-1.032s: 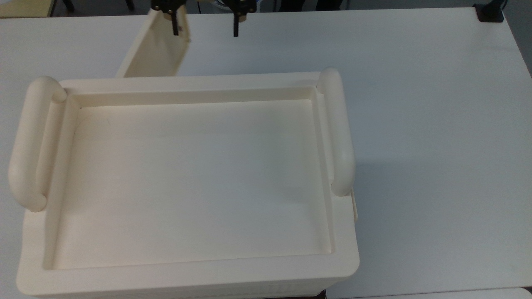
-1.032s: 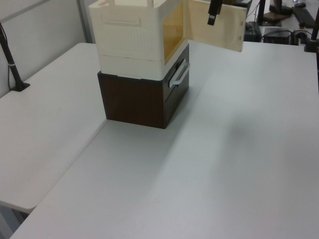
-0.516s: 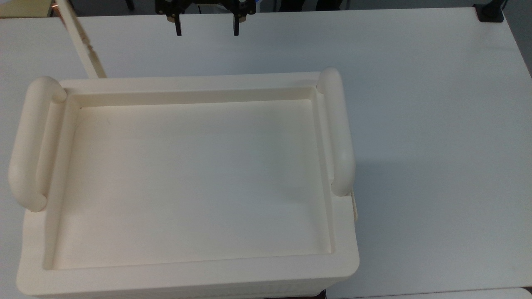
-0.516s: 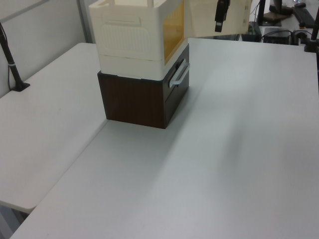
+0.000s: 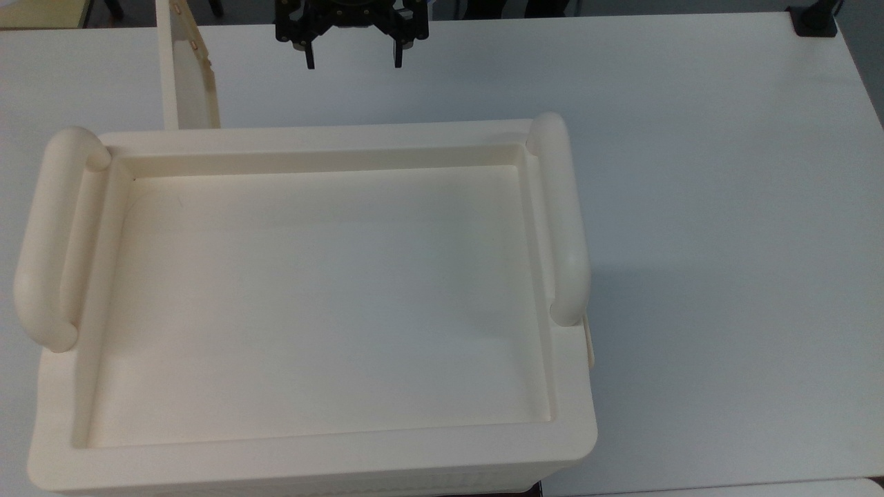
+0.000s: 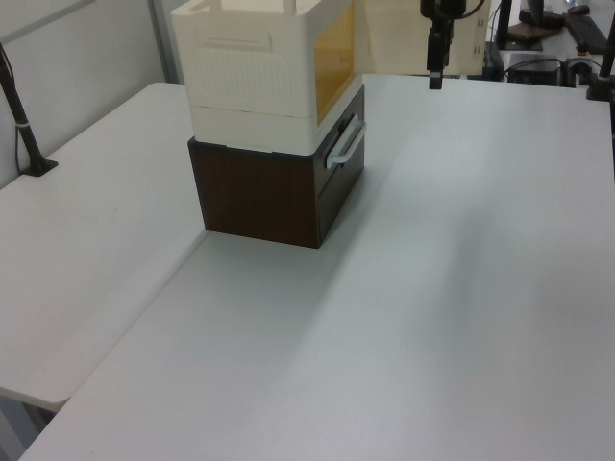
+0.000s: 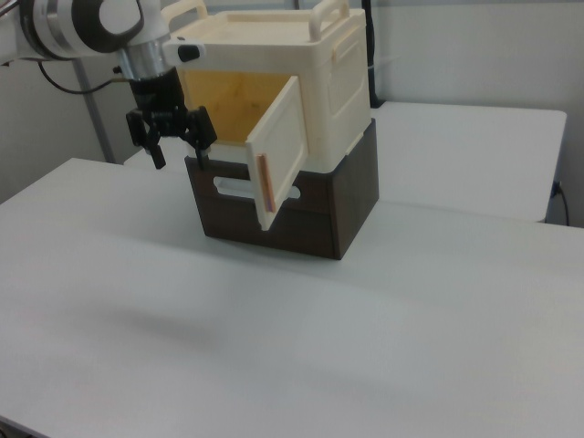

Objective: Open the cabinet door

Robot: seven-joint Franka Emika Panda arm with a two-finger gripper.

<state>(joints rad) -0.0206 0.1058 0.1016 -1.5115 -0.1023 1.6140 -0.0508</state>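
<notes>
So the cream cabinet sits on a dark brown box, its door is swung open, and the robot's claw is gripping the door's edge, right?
Not quite. The gripper is open and holds nothing; the right view shows it apart from the cabinet door. The rest is right: the cabinet sits on the dark brown box, door swung open.

A dark brown drawer unit point(image 6: 259, 197) stands on white tables point(image 6: 432, 317).

Cabinet door point(image 7: 281, 151) swung outward, gripper point(image 7: 175, 149) apart beside it, bare table point(image 7: 383, 310) all around
</notes>
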